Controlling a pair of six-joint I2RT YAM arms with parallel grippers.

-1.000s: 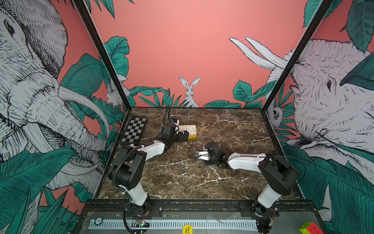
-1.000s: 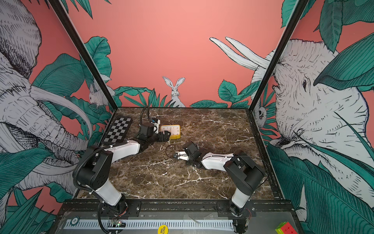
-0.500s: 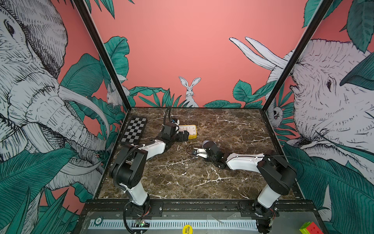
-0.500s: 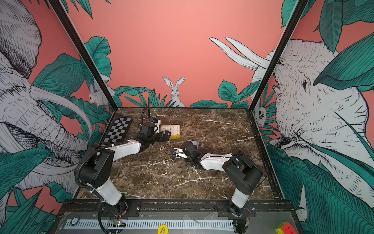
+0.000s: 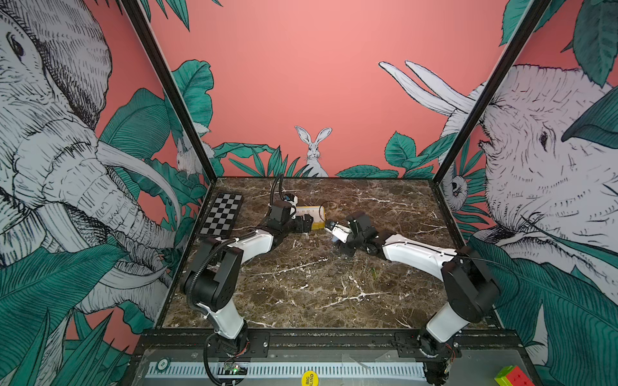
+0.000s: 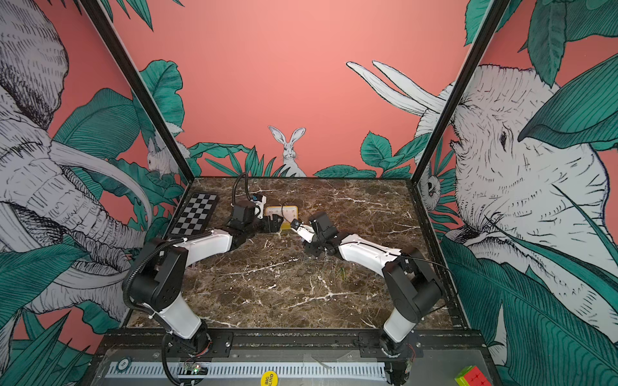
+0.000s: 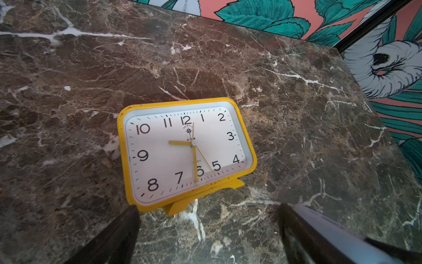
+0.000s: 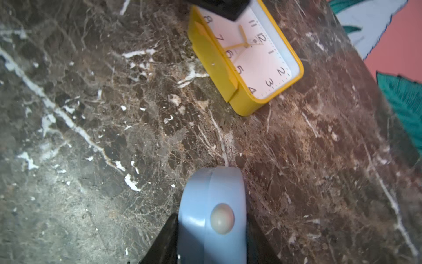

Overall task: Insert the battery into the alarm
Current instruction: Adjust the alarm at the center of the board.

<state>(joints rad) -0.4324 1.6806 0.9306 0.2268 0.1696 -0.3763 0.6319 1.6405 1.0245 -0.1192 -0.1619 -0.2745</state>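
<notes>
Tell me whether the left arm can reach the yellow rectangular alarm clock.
Probably yes: the left gripper hovers open at the edge of the yellow rectangular alarm clock, nothing blocking it.

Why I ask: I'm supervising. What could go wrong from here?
1. The yellow alarm clock lies face up, its battery bay hidden; the open left end effector near its corner could skid it when turning it.
2. The right end effector grips a light blue object; no battery shows, so insertion may stall.

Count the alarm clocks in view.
2: the yellow clock lies face-up on the table; the light-blue clock, face hidden, sits between the right gripper's jaws. None seems hidden.
</notes>
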